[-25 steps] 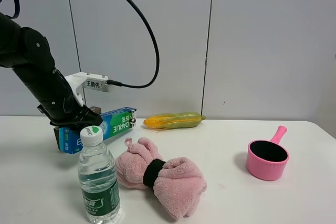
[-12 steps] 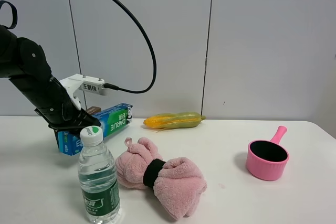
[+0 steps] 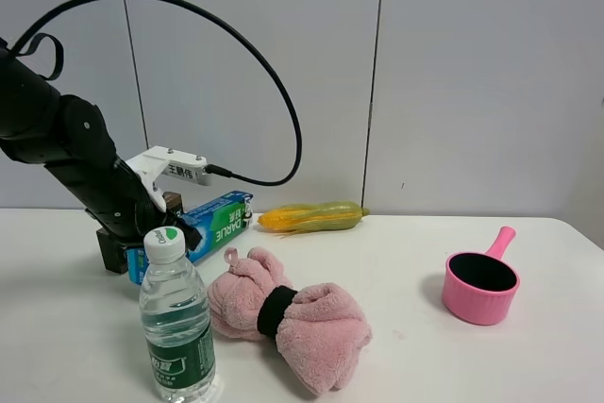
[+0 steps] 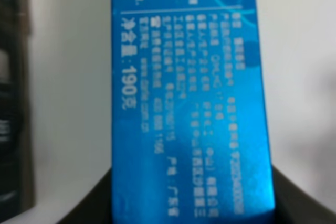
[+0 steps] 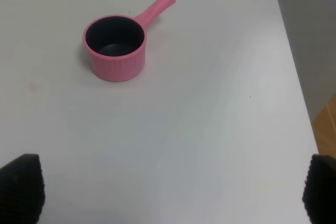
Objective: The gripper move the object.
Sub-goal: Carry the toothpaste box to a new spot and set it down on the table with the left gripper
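Examining the left wrist view, the black jawed left gripper (image 4: 191,206) has its jaws pressed against both long sides of the long narrow blue and green cardboard toothpaste box (image 4: 189,93); white lettering faces the camera and the box runs straight out between the jaws; grip judged secure, though contact shows only at the frame edge.

From the high view, the toothpaste box sits at the rear left of the white table (image 3: 510,365), just beside a short dark brown box (image 3: 112,252), with its far end pointing toward the yellow-green corn cob (image 3: 311,217); a clear plastic water bottle (image 3: 176,327) hides the grasp point; whether the box is raised off the table cannot be told.

The right gripper (image 5: 170,190) is spread wide and holds nothing; it hangs over bare table near the pink plastic saucepan (image 5: 114,48).

Assessment: the grasp appears done; the carry is nearly done, and the set-down and release remain; the task names no destination; the bottle and the pink cloth bundle (image 3: 293,313) lie close by, so a low sweep risks knocking them.
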### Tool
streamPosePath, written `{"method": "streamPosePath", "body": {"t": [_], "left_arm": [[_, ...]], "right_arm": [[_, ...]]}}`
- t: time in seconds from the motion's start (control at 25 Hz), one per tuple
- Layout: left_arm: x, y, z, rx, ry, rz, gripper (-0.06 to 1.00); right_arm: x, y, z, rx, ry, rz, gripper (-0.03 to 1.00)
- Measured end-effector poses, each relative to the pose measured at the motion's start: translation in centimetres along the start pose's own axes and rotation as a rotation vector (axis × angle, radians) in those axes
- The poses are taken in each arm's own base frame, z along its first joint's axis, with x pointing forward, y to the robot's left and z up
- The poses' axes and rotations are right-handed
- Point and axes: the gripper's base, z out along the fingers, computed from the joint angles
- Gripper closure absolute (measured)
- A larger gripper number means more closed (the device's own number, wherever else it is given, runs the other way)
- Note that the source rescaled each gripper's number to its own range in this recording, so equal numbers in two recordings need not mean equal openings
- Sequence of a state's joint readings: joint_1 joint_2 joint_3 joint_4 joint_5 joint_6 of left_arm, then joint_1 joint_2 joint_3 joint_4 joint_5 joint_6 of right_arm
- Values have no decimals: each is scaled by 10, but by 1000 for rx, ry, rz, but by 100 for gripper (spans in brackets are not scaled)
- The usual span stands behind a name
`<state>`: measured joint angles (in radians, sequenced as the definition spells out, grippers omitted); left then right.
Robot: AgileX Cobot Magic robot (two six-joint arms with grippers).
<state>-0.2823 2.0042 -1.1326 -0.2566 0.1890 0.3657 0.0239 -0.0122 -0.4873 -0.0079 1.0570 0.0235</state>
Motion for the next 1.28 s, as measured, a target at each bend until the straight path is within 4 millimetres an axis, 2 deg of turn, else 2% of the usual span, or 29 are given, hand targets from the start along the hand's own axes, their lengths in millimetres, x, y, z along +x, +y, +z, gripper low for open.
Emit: {"method": "streamPosePath", "body": {"t": [0.72, 0.76, 0.8, 0.88, 0.96, 1.0, 1.04, 1.12, 1.28], "left_arm": [[6, 1, 16, -17, -14, 1, 94], [6, 1, 17, -18, -14, 1, 92], [6, 1, 18, -18, -13, 1, 84], [6, 1, 18, -19, -15, 1, 53], [5, 1, 18, -23, -26, 1, 26], [5, 1, 18, -24, -28, 1, 16], [5, 1, 18, -24, -28, 1, 9], [5, 1, 18, -24, -28, 1, 4], [5, 1, 18, -24, -28, 1, 1]], "right_arm": [[0, 0, 0, 0, 0, 0, -3], [0, 0, 0, 0, 0, 0, -3], [0, 0, 0, 0, 0, 0, -3], [0, 0, 0, 0, 0, 0, -3], [0, 0, 0, 0, 0, 0, -3], [0, 0, 0, 0, 0, 0, -3], [0, 0, 0, 0, 0, 0, -3], [0, 0, 0, 0, 0, 0, -3], [0, 0, 0, 0, 0, 0, -3]]}}
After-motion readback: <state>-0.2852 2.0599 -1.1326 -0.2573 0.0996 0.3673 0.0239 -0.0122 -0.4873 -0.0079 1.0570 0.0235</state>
